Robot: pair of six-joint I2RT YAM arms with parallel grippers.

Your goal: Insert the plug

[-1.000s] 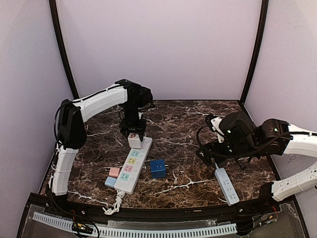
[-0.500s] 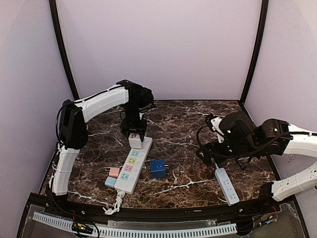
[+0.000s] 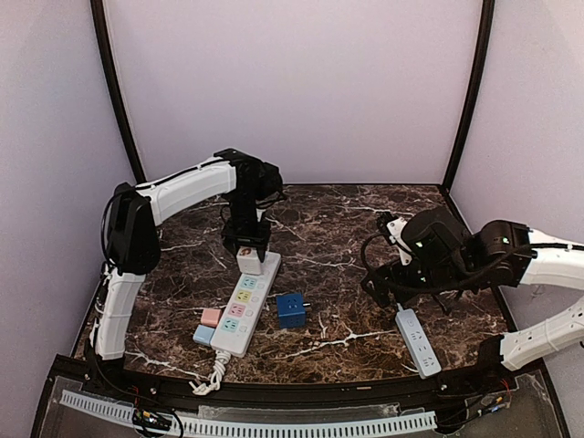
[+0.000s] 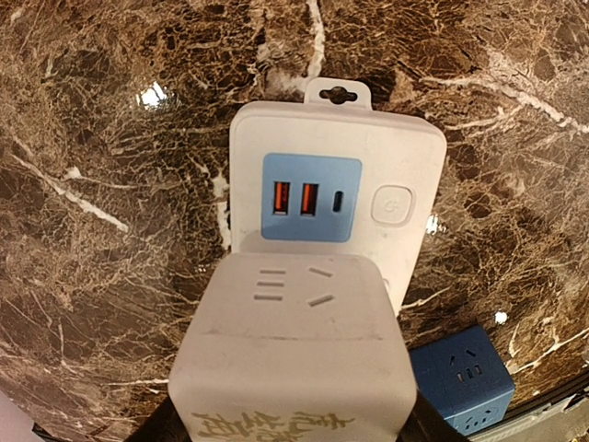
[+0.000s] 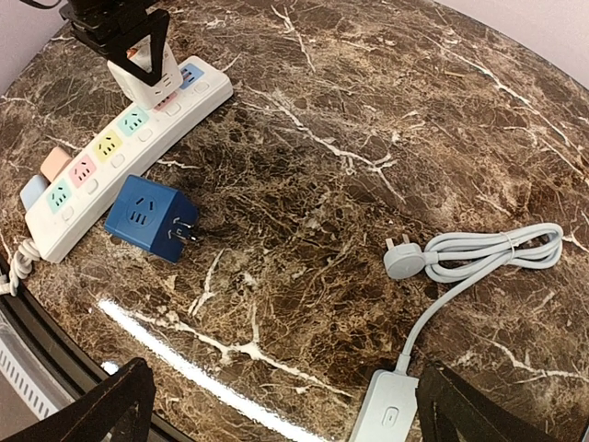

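My left gripper (image 3: pixel 246 245) is shut on a white cube plug (image 3: pixel 246 260) and holds it on the far end of a white power strip (image 3: pixel 239 308) with coloured sockets. In the left wrist view the cube (image 4: pixel 294 341) covers the strip just below its blue USB panel (image 4: pixel 311 197). Its prongs are hidden, so I cannot tell how deep it sits. The right wrist view shows the cube (image 5: pixel 147 78) upright on the strip (image 5: pixel 115 143). My right gripper (image 3: pixel 381 288) is open and empty, well to the right of the strip.
A blue cube plug (image 3: pixel 291 309) lies on its side right of the strip, prongs pointing right. A pink cube (image 3: pixel 211 318) and a light-blue cube (image 3: pixel 203 335) sit left of the strip. A second white strip (image 3: pixel 418 340) with its coiled cable (image 5: pixel 492 249) and grey plug (image 5: pixel 405 261) lies under my right arm.
The white cube stays at the same spot on the strip. Both arms have shifted only very slightly.
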